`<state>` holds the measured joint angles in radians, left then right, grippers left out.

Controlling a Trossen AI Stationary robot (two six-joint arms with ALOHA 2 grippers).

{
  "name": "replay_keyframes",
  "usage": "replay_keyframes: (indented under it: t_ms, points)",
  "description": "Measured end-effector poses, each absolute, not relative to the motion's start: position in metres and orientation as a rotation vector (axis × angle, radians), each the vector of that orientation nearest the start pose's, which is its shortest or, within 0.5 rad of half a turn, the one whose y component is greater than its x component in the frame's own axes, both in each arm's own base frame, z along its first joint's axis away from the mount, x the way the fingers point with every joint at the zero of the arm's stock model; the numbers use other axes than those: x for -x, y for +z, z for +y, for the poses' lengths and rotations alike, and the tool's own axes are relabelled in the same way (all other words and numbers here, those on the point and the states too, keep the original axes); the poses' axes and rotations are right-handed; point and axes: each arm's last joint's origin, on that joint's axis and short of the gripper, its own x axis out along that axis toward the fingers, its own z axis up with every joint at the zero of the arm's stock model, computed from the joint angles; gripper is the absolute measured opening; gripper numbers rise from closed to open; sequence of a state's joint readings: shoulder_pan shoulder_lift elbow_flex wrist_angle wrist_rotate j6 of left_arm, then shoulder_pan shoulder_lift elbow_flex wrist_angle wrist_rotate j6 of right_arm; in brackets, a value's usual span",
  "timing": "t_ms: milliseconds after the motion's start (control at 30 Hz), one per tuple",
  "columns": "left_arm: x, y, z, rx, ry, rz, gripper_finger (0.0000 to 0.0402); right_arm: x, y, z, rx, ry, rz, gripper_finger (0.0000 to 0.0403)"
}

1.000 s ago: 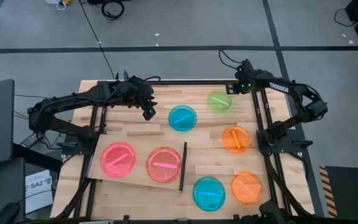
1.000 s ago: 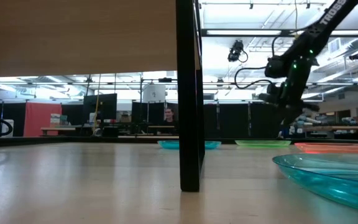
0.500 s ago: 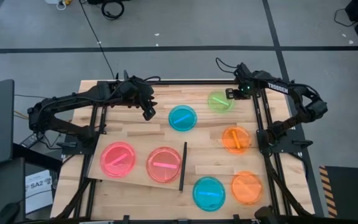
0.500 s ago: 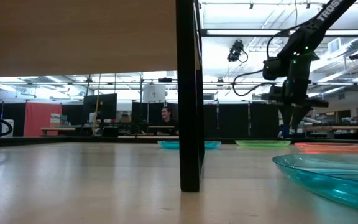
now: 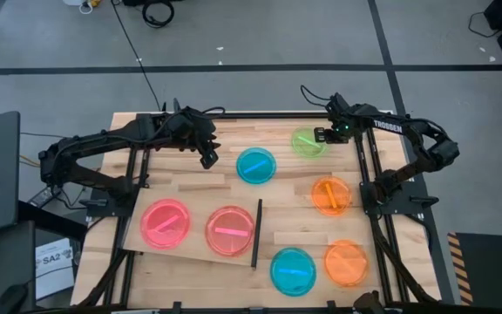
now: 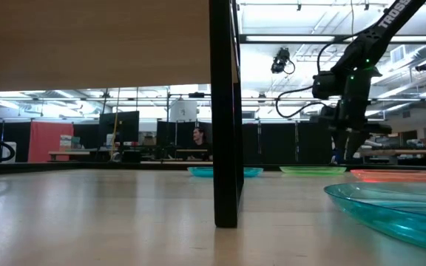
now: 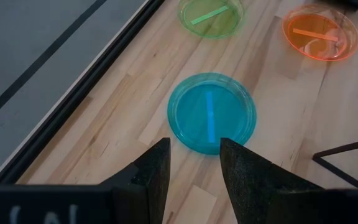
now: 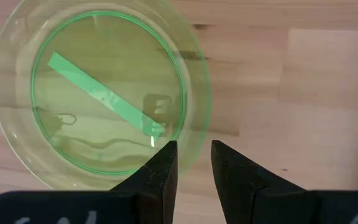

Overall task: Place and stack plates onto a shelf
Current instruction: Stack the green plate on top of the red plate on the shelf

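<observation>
1. The right gripper (image 8: 193,165) hangs over the green plate (image 8: 101,93); its fingers (image 8: 160,171) stand slightly apart, straddling the near rim, holding nothing.
2. The left gripper (image 7: 194,165) has its fingers apart and empty, a blue plate (image 7: 211,113) just beyond the tips.
3. Two pink plates (image 5: 166,223) lie on the shelf (image 5: 197,253), well away from both pairs of fingers.

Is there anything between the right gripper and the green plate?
Nothing visible. The right gripper hangs open right over the green plate's rim, with only air between its fingers and the plate.
</observation>
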<state>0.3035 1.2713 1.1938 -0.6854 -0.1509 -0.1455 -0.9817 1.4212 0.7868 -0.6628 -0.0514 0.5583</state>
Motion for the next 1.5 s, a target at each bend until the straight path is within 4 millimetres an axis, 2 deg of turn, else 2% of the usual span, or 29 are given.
replay_keyframes:
  t_ms: [167,300,567,867,1067,1500]
  points:
    - [-0.247,0.330,0.082,0.194,0.487,0.735,0.0146,-0.132,0.167,-0.193,-1.098,-1.153,0.980,0.0105]
    - [-0.247,0.330,0.082,0.194,0.487,0.735,0.0146,-0.137,0.165,-0.192,-1.084,-1.152,0.947,0.0105]
    - [-0.247,0.330,0.082,0.195,0.485,0.734,0.0146,-0.138,0.165,-0.192,-1.105,-1.171,0.926,0.0105]
    - [-0.248,0.330,0.079,0.230,0.397,0.735,0.0146,-0.142,0.165,-0.189,-1.101,-1.181,0.927,0.0105]
    - [-0.248,0.330,0.079,0.230,0.395,0.736,0.0146,-0.140,0.157,-0.183,-1.078,-1.202,0.961,0.0105]
    - [-0.248,0.330,0.079,0.229,0.395,0.736,0.0146,-0.144,0.155,-0.183,-1.072,-1.218,0.911,0.0105]
